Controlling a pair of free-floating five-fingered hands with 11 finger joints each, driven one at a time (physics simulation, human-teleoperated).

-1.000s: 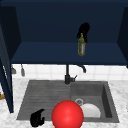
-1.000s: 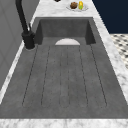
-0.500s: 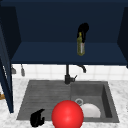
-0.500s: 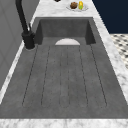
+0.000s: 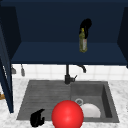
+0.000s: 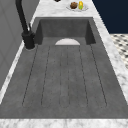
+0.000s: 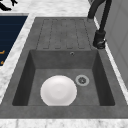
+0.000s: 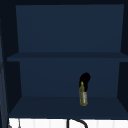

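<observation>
The cabinet [image 5: 65, 53] above the sink is open, and above its lower shelf [image 8: 50, 106] the bottle is in the air [image 5: 83, 41], tilted slightly, to the right of the middle. The sink [image 5: 27, 87] below has a ribbed drainboard [image 6: 65, 77] on the left and a basin [image 7: 32, 65] on the right, with the black tap [image 5: 68, 75] behind, between the 2. A red ball [image 5: 67, 114] sits at the front edge of the sink in the front view, partly covering a white plate [image 7: 58, 90] that lies flat on the basin floor beside the drain [image 7: 82, 80]. Far along the counter a small dish of fruit [image 6: 77, 5] shows. My right hand [image 5: 85, 25] is up in the cabinet, right behind the bottle's neck and top, holding it up. My left hand [image 5: 37, 118] hangs low at the sink's front left corner, fingers curled, holding nothing.
</observation>
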